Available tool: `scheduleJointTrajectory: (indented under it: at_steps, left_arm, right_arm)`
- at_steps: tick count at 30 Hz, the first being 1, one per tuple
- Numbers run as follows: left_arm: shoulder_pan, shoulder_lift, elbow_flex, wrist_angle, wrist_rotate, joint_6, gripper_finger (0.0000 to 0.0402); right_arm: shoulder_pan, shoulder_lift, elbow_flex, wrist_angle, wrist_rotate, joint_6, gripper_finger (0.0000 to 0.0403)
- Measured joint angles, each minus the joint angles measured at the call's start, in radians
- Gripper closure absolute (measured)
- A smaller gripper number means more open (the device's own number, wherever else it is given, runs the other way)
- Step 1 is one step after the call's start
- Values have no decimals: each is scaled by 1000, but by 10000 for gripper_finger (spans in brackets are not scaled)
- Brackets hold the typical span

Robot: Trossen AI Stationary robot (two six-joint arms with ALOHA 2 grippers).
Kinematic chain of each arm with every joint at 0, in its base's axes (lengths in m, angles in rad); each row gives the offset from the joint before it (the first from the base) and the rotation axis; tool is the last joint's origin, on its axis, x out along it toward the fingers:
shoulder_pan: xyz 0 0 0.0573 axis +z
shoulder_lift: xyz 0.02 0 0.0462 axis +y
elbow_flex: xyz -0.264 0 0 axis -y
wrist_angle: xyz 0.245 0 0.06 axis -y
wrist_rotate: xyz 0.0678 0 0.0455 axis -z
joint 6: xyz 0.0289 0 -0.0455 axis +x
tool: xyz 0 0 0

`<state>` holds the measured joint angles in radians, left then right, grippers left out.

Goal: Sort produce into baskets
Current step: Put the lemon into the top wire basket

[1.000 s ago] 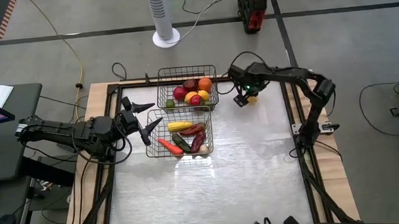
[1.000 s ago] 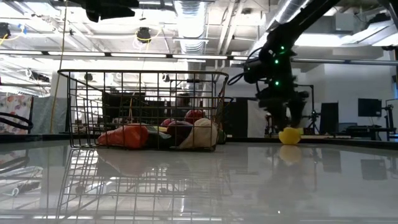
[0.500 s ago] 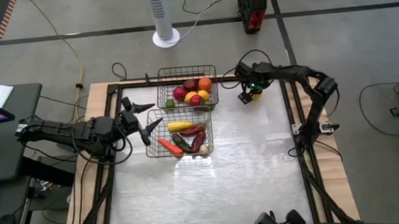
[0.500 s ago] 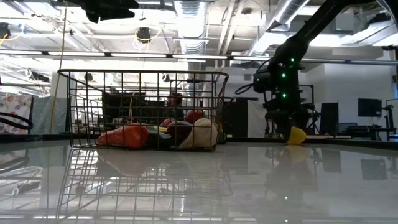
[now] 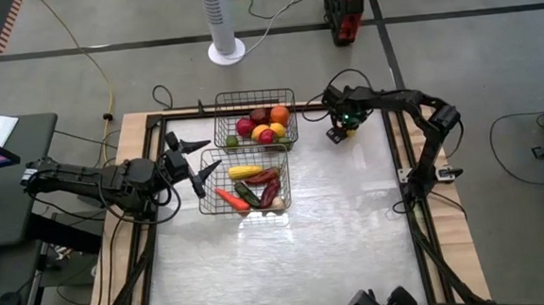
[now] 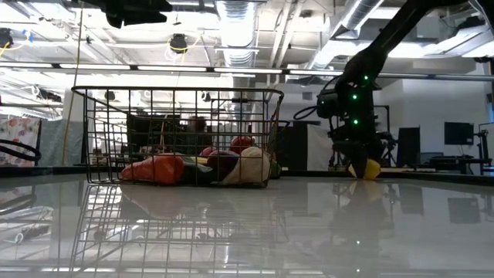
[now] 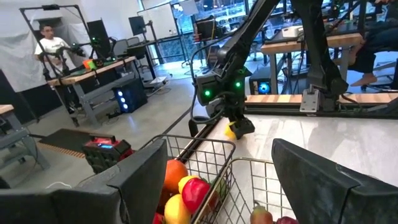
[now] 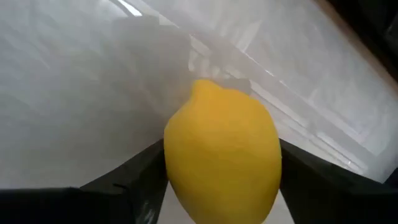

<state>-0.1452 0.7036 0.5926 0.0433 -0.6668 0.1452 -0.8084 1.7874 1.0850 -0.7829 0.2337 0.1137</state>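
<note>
Gripping a yellow lemon (image 8: 222, 152) between its two dark fingers (image 8: 127, 186), the right gripper (image 5: 339, 134) sits low on the white table (image 5: 333, 224), at about one o'clock from the table's centre in the high view and just beside the far basket (image 5: 254, 121) on its three o'clock side. The right wrist view shows both fingers pressed against the lemon's flanks, with the fruit resting on or just above the tabletop; the low view shows the lemon (image 6: 369, 169) down at table level under the gripper. The far basket holds round red, orange and yellow fruits (image 5: 266, 126); the near basket (image 5: 244, 184), touching it on the six o'clock side, holds a yellow corn (image 5: 245, 171), an orange carrot (image 5: 232, 199) and dark red and green long vegetables. The left gripper (image 5: 186, 162) waits at nine o'clock, just beside the baskets, its fingers spread apart and holding nothing.
</note>
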Motion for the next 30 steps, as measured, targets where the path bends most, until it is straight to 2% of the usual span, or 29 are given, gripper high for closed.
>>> scheduleJointTrajectory:
  at_steps: [4,9,14,19,23,26,30]
  left_arm:
    - [0,0,0,0,0,0,123]
    - [0,0,0,1,-2,4,123]
    - [0,0,0,21,-24,5,123]
    - [0,0,0,45,-21,26,123]
    - [0,0,0,96,69,38,123]
    - [0,0,0,120,113,53,123]
    - [0,0,-6,128,130,51,123]
  right_arm:
    - [40,0,43,-87,-26,-2,127]
    - [140,-34,144,-121,-99,-14,130]
    - [229,-93,291,-100,-85,-24,131]
    - [300,-122,396,48,-111,-76,131]
    - [354,-81,404,242,-232,-103,132]
    - [385,-17,404,372,-260,-120,126]
    - [390,48,465,360,-261,-140,97]
